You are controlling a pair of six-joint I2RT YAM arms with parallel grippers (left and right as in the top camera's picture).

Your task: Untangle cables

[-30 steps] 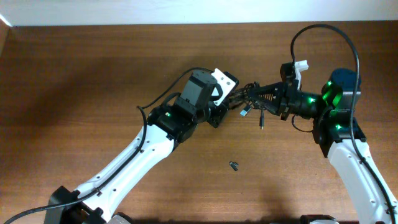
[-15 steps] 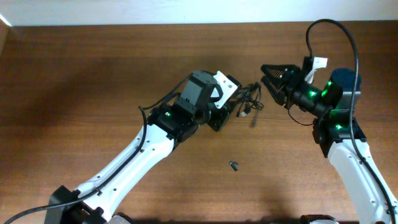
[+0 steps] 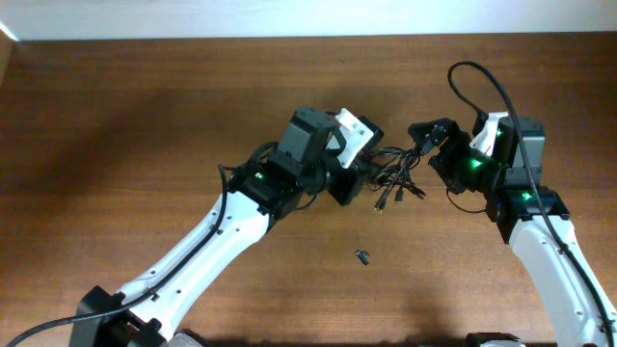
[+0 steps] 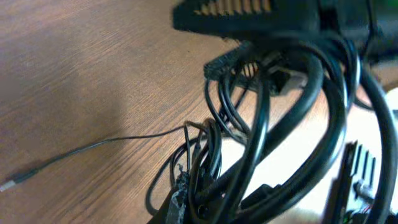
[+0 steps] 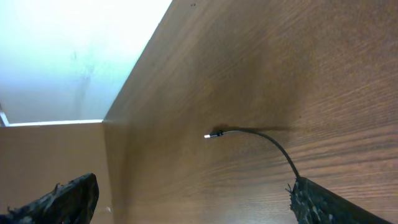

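right tool (image 3: 425,145) has let go and spread; cables (image 3: 397,175) bunch at left tool (image 3: 362,166), which pinches them

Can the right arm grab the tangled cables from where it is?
Probably yes. The right end effector is open right beside the cables, and nothing sits between them.

cables (image 3: 395,177) between left gripper (image 3: 363,175) and right gripper (image 3: 428,146), loose piece (image 3: 362,256) in front

Black cables (image 3: 393,172) hang over a brown wood-grain table (image 3: 145,116); the loose piece (image 3: 362,256) looks dark.
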